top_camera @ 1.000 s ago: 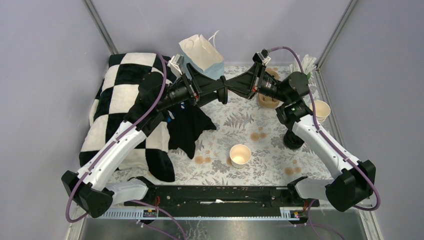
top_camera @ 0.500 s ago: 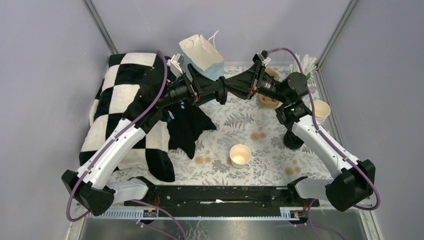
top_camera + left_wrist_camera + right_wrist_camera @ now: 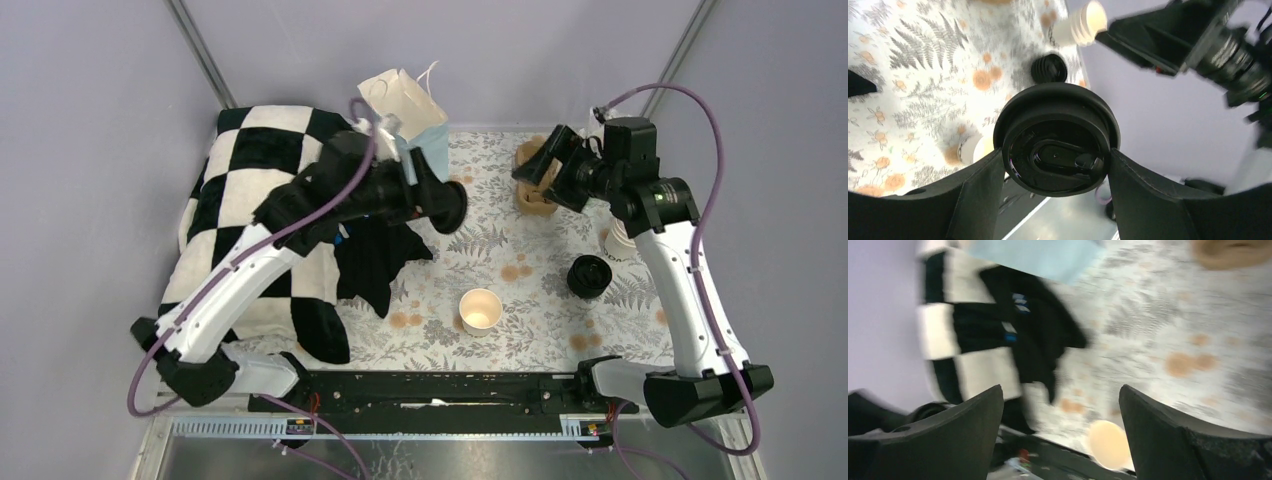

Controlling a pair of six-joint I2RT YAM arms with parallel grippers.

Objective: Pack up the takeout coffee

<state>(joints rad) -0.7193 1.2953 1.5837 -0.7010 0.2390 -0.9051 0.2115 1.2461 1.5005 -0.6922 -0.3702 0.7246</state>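
Note:
My left gripper (image 3: 443, 205) (image 3: 1055, 159) is shut on a round black plastic lid (image 3: 452, 206) (image 3: 1055, 145), held above the middle of the table with its top toward the wrist camera. No cup body shows behind the lid. The takeout coffee as a lidded cup is out of view. A lidless white paper cup (image 3: 480, 309) (image 3: 1108, 442) stands upright near the front middle. My right gripper (image 3: 545, 172) (image 3: 1060, 432) hangs open and empty at the back right, apart from the lid; its wrist view is blurred.
A white and blue paper bag (image 3: 405, 100) stands at the back. A checkered blanket (image 3: 250, 190) and a black cloth (image 3: 375, 250) lie on the left. A brown cardboard piece (image 3: 535, 203), a stack of black lids (image 3: 589, 276) (image 3: 1049, 68) and stacked cream cups (image 3: 1083, 25) are on the right.
The right gripper opened, let go of the lid and pulled back to the right. The left gripper has closed on the lid and moved slightly down.

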